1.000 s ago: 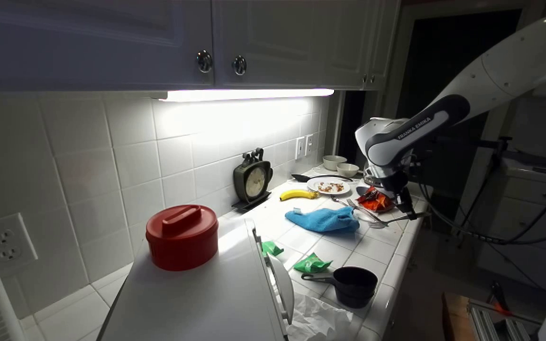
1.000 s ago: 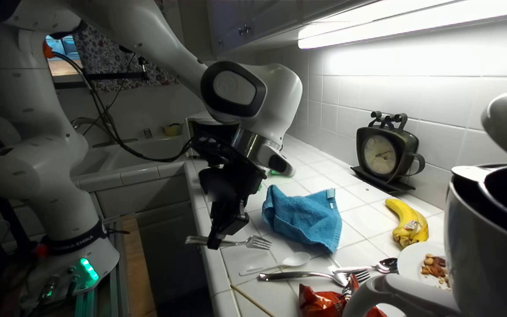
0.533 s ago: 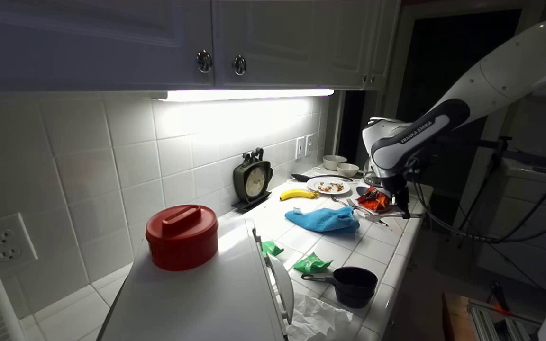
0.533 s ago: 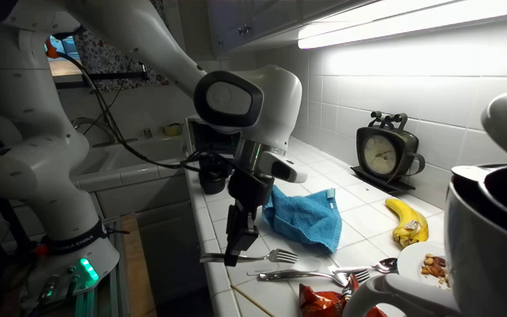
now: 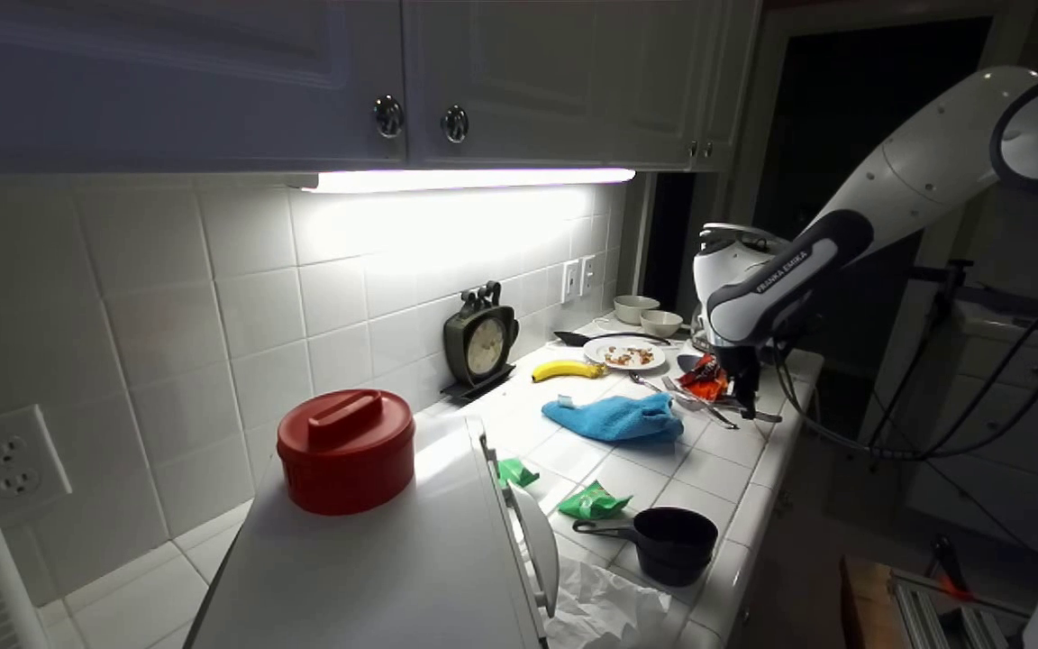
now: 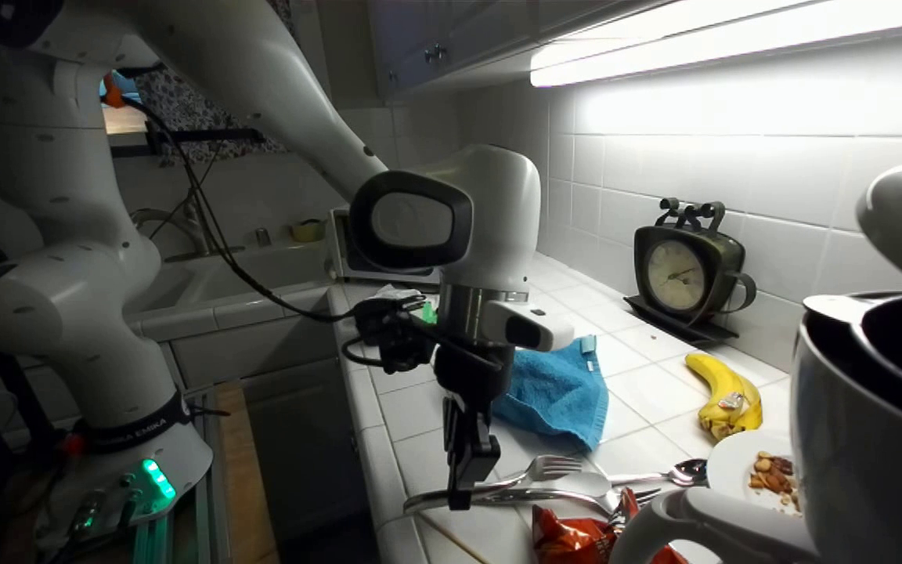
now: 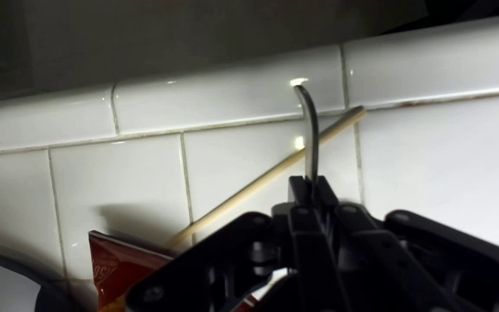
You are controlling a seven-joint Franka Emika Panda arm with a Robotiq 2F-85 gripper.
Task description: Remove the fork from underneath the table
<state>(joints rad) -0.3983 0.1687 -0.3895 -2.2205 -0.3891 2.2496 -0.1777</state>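
Fork (image 7: 313,134) handle sits pinched between my fingertips (image 7: 327,190); my gripper (image 7: 313,186) is drawn narrow, with only that thin strip of metal in its gap. Past my grip the handle's end reaches out over the rounded edge of the table (image 5: 717,473), and in an exterior view the tines show on the opposite side of my fingertips, pointing inward. So what I hold is above the table, near the blue cloth (image 6: 557,395), on the same side of it as the red bag (image 6: 576,536). Whether it touches whatever lies beneath it, I cannot tell.

On that same side of the cloth a second fork (image 6: 549,493) lies close by, its handle showing just under the tines of mine, with a silver spoon (image 6: 588,483) beside it. A wooden stick (image 7: 241,195) lies farther from the cloth than my grip; in the wrist view it passes behind the handle. Toward the tiled wall (image 5: 253,311) from the cloth lies a banana (image 5: 564,370). Across the cloth from my gripper are a green packet (image 5: 596,500) and, farther off, a black pan (image 5: 677,541).
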